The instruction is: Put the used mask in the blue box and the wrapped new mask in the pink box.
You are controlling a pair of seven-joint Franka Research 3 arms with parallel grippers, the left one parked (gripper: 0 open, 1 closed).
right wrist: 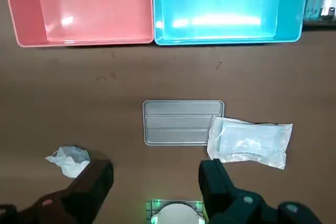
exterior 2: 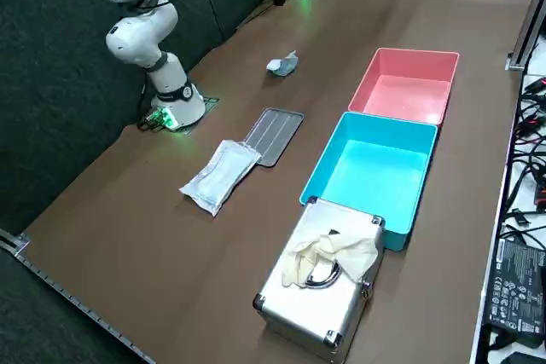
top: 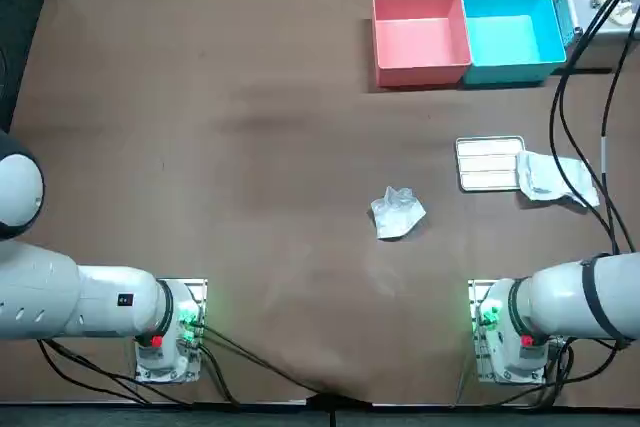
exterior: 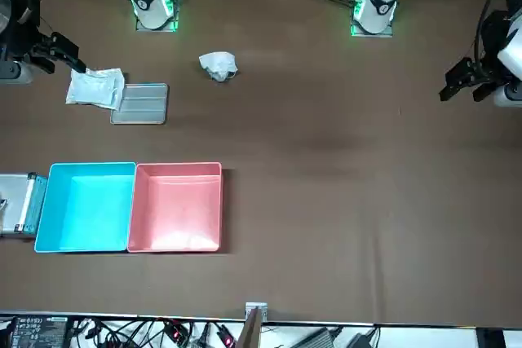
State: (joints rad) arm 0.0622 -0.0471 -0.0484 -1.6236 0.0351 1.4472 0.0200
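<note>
The crumpled white used mask (top: 397,213) lies on the brown table, also in the front view (exterior: 218,64). The wrapped new mask (top: 548,177), in clear plastic (right wrist: 249,141), rests with one end on a flat metal tray (top: 488,164). The pink box (top: 420,37) and the blue box (top: 510,35) stand side by side at the far edge, both with nothing inside. My right gripper (right wrist: 155,167) hangs high above the table, open and holding nothing. In the front view the right gripper (exterior: 76,58) appears above the wrapped mask (exterior: 96,87).
A silver metal case (exterior 2: 320,283) with pale gloves on top stands against the blue box (exterior 2: 371,168) on the side away from the pink box (exterior 2: 403,83). Black cables hang at the table's right edge (top: 575,127). The right arm's base (top: 510,332) is near the front edge.
</note>
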